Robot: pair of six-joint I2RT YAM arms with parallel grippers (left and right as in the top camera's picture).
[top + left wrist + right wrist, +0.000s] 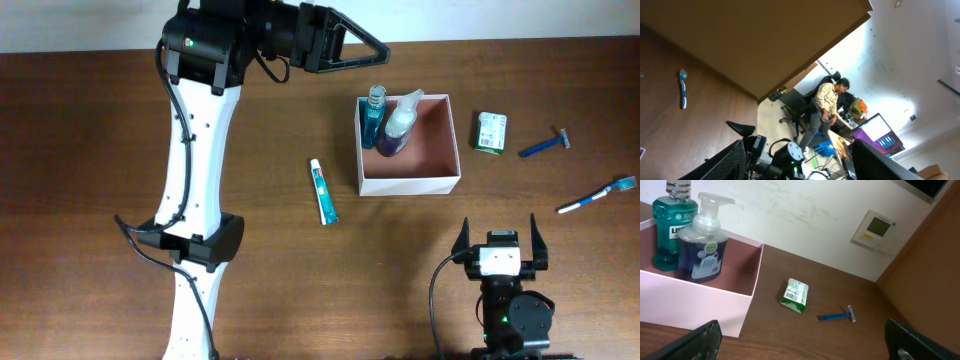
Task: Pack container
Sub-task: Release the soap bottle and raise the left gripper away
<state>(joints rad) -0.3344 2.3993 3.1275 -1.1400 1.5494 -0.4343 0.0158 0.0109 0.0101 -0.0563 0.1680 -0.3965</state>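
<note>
Inside the container (410,185) stand mouthwash (375,108) and soap pump (398,128); toothpaste (323,192), packet (490,132), razor (545,145), toothbrush (597,196) lie outside, left claw (383,45) and right claw (499,226) wide, empty.

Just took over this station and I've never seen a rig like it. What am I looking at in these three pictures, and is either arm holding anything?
Two robot arms at a wooden table, each ending in a two-finger gripper. One picture looks straight down; the others come from cameras on the left and right wrists. The container holds a mouthwash bottle and a pump bottle. Loose on the table: a toothpaste tube, a green packet, a razor and a toothbrush. The left gripper is lifted and tilted, so its camera mostly sees the room. The right gripper faces the green packet. Both are open and empty.
</note>
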